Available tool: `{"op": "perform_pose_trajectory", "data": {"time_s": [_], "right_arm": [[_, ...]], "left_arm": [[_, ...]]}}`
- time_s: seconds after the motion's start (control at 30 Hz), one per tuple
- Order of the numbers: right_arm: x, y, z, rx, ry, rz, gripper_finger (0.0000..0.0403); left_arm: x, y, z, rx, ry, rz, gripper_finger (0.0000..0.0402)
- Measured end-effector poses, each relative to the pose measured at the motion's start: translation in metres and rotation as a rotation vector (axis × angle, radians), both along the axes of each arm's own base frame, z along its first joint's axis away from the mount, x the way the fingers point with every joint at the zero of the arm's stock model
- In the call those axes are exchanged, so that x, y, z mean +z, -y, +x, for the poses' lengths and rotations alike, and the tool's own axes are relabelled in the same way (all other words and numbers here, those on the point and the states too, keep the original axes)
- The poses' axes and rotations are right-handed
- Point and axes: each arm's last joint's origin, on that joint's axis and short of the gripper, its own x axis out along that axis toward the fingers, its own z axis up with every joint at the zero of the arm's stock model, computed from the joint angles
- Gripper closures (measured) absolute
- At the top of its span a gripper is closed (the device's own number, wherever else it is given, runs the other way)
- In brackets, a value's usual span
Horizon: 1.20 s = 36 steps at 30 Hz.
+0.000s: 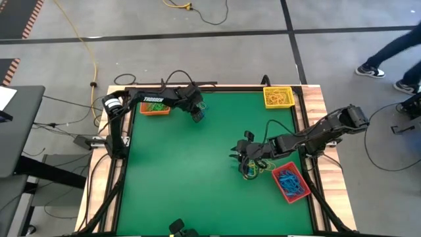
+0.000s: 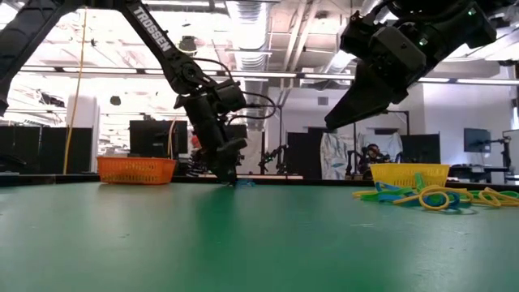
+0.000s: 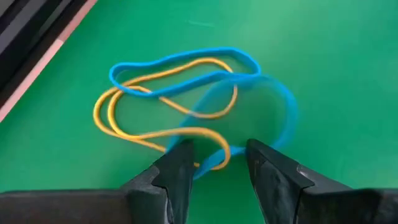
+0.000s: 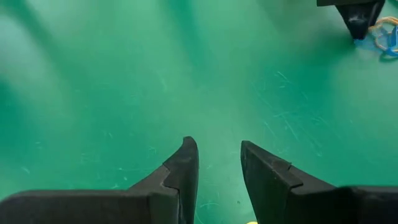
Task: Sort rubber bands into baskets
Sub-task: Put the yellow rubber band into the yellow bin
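We see tangled blue and yellow rubber bands (image 3: 186,106) lying flat beside the orange basket (image 1: 155,107), with the yellow basket (image 1: 278,97) and red basket (image 1: 291,182) farther off.

Three baskets stand on the surface (image 1: 197,178): one basket (image 1: 155,106) in the far left corner, a second basket (image 1: 278,97) in the far right corner, and a third basket (image 1: 290,182) near the right edge, closer to the front. The left gripper (image 1: 198,116) is just to the right of the far left basket, its fingers (image 3: 177,171) down at a small tangle of rubber bands (image 3: 186,106) on the surface. The right gripper (image 1: 241,156) is above the surface just left of the third basket, with a loose heap of rubber bands (image 1: 253,170) lying between them.
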Motion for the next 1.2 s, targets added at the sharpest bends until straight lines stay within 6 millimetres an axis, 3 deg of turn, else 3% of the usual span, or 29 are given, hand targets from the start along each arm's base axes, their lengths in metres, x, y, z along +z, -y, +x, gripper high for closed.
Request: {"op": "perform_pose_trajectory", "data": {"time_s": [0.23,0.53,1.0,1.2], "right_arm": [[0.000,0.000,0.000,-0.004,0.002,0.006,0.0255],[0.000,0.000,0.000,-0.003,-0.004,0.005,0.0255],[0.000,0.000,0.000,-0.003,-0.005,0.005,0.0255],[0.000,0.000,0.000,-0.003,-0.005,0.005,0.0255]], "left_arm": [[0.000,-0.006,0.009,0.012,-0.011,0.003,0.0278],[0.012,-0.010,0.018,-0.077,0.002,-0.001,0.0394],[0.024,0.001,0.026,-0.128,-0.079,0.004,0.0401],[0.044,0.007,0.037,-0.176,-0.103,0.009,0.0401]]}}
